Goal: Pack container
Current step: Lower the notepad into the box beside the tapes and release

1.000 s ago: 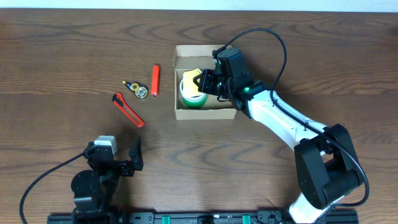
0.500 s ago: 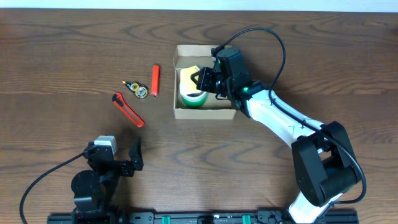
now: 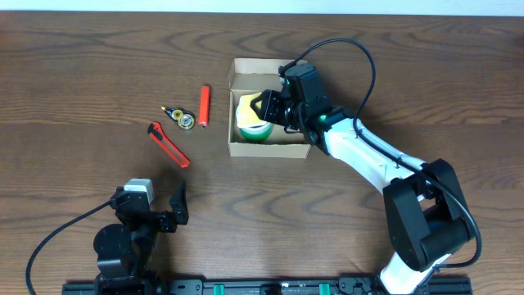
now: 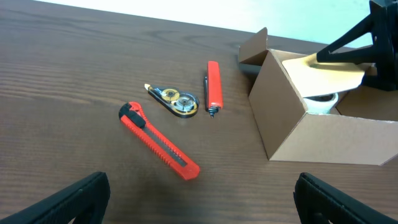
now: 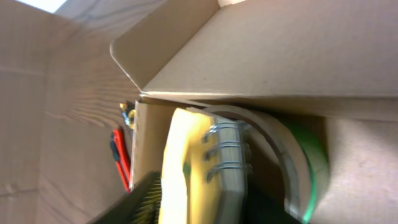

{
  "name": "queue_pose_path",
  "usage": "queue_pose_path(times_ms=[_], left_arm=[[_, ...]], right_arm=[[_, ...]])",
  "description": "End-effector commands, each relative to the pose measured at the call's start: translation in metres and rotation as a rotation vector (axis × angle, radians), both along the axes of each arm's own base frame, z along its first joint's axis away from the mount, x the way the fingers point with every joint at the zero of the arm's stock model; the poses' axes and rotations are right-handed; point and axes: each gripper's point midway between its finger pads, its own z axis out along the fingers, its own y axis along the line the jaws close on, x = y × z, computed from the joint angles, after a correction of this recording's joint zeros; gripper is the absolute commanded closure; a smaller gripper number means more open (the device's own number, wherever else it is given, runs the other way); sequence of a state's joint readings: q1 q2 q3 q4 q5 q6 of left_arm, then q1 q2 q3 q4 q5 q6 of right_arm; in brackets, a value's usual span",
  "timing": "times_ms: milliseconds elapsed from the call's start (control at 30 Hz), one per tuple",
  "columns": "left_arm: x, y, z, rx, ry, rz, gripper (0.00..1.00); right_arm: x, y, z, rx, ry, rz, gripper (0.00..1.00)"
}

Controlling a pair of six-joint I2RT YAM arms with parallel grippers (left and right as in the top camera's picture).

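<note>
Tan-brown rectangular cardboard container [image 3: 266,150] is positioned just beneath the right gripper [image 3: 264,107], by which a yellow spiral-bound notepad [image 3: 248,109] is being released, tilted over the green tape roll [image 3: 252,133] inside.

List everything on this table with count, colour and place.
container: 1, tan cardboard, open, table centre-back
tape roll: 1, green, inside the container
notepad: 1, yellow, tilted over the tape roll
pen: 1, red, left of the container
correction tape: 1, yellow-black, left of the pen
utility knife: 1, red, front-left of the container
table: 1, dark wood
left gripper: 1, black, open, near edge
right gripper: 1, black, opening to release the notepad
</note>
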State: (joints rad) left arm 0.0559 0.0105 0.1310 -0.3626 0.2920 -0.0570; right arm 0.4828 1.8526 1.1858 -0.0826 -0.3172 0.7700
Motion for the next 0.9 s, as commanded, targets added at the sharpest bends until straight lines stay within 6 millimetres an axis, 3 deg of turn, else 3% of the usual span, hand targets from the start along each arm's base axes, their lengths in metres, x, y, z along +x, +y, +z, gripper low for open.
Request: queue_pose_path(times_ms=[0, 167, 367, 600, 867], left_arm=[[0.0, -0.002, -0.009, -0.016, 0.021, -0.006, 0.04], [-0.001, -0.002, -0.009, -0.016, 0.021, -0.007, 0.05], [-0.001, -0.002, -0.009, -0.016, 0.021, -0.007, 0.05], [0.0, -0.002, -0.009, -0.016, 0.021, -0.006, 0.05], [-0.001, -0.002, -0.009, -0.016, 0.021, -0.007, 0.05]], right_arm=[[0.001, -0.005, -0.011, -0.031, 0.014, -0.021, 0.47], [0.001, -0.008, -0.014, -0.047, 0.017, -0.034, 0.28], [0.003, -0.016, -0.017, -0.065, 0.03, -0.056, 0.2], [0.002, -0.03, -0.011, -0.08, 0.042, -0.072, 0.18], [-0.001, -0.031, 0.016, -0.078, -0.017, -0.038, 0.17]])
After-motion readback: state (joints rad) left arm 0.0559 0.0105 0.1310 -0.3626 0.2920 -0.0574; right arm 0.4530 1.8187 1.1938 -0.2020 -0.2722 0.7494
